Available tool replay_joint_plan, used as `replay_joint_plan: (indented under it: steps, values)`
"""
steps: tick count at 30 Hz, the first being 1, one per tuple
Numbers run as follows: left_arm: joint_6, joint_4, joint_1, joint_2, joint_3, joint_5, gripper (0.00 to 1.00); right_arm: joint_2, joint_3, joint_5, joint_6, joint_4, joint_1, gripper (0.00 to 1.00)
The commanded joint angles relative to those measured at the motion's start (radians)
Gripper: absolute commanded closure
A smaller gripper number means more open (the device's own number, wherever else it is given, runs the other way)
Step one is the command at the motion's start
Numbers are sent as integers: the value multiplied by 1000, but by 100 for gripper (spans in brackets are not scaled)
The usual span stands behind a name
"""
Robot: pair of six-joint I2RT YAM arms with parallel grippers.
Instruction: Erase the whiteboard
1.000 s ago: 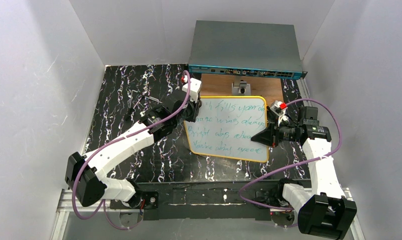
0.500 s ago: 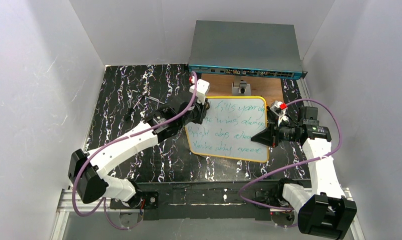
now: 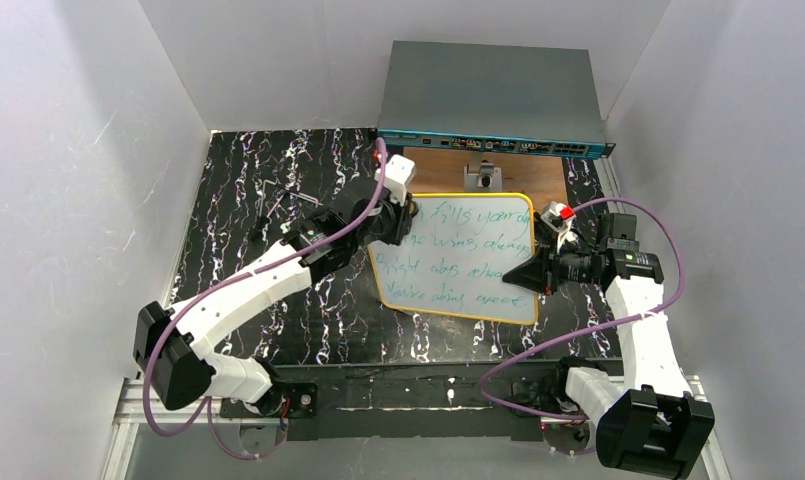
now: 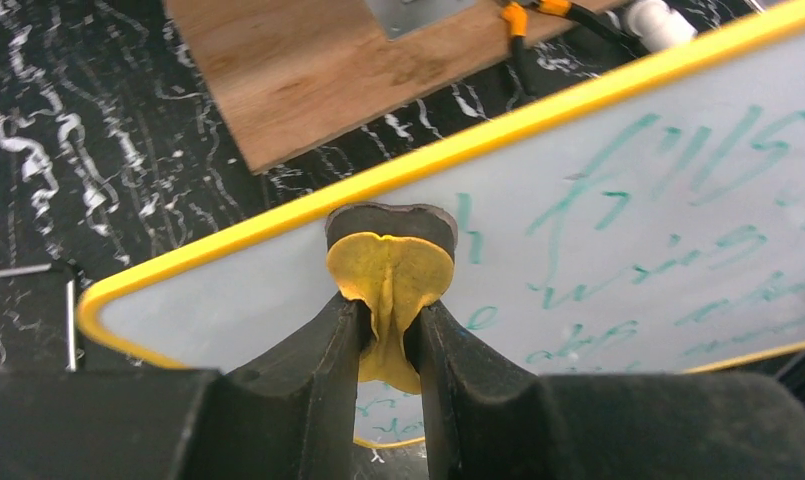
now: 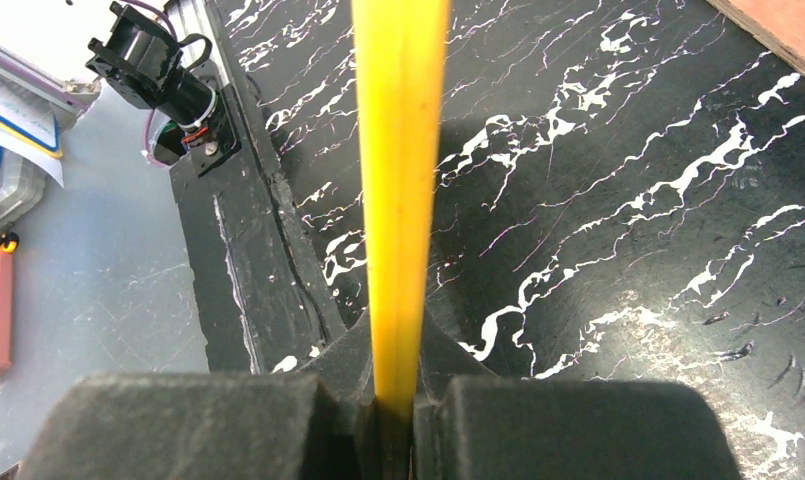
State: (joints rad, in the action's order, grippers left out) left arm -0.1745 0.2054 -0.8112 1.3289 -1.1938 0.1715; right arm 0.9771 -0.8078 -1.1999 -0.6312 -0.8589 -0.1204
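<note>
The left tool [image 4: 390, 322] was nearly closed, its two dark fingers [image 4: 308, 350] pinching a folded yellow eraser pad [image 4: 390, 275] with a dark backing. The pad was pressed against the whiteboard [image 4: 628, 200] close to its far left corner, just inside the rim and at the start of the first line of writing. From above, the left tool [image 3: 398, 226] sat over the board's left edge, its arm reaching in from the near left.

The right tool [image 5: 396, 392] was shut tight on the whiteboard's yellow rim [image 5: 400, 150], which ran edge-on between its fingers. From above, the right tool [image 3: 531, 272] gripped the board's right edge, towards the near corner.

The whiteboard [image 3: 458, 262] was held up above the middle of the table [image 3: 238, 210], slightly turned, with four lines of green-blue handwriting across it. The table had a black top veined with white. Just beyond the board lay a brown wooden board [image 3: 523, 172], and behind that a grey box with a blue-trimmed front [image 3: 493, 95]. Plain white walls [image 3: 88, 180] closed in the left, right and far sides
</note>
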Motion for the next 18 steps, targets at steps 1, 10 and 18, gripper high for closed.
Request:
replay_joint_plan:
  steps: [1,10,18]
  values:
    - [58,-27,-57,24,-41,-84,100,-8,-8,-49,-74,-7,16,99]
    - [-15,5,-13,26,-84,68,100,-6,-10,-47,-75,-7,16,99]
    - [-8,31,-2,60,-112,-71,100,-11,-8,-46,-76,-9,17,99]
